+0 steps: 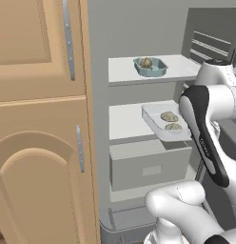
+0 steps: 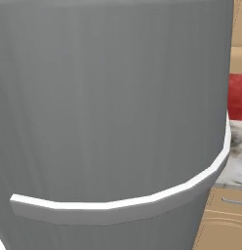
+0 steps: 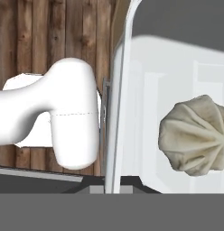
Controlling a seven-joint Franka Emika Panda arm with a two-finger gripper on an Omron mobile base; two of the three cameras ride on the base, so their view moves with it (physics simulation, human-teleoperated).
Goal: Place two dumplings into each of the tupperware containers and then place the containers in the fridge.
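- One open fridge (image 1: 139, 28) holds both tupperware containers on white shelves.
- White container (image 1: 155, 116) juts past the middle shelf's front edge, two dumplings (image 1: 169, 116) inside, the arm just beside it.
- Blue container (image 1: 150, 67) sits on the upper shelf — one dumpling visible in it.
- Claw, closed, clamps the white container's rim (image 3: 117, 113); a dumpling (image 3: 197, 135) lies close by, inside.

Tan wooden cabinet (image 1: 39, 119) w/ two vertical metal handles (image 1: 68, 38) at 9 o'clock, left base view. Red object (image 2: 237, 96) at 3 o'clock above marbled counter (image 2: 235, 166), right base view. Plank floor (image 3: 41, 36), hand view.
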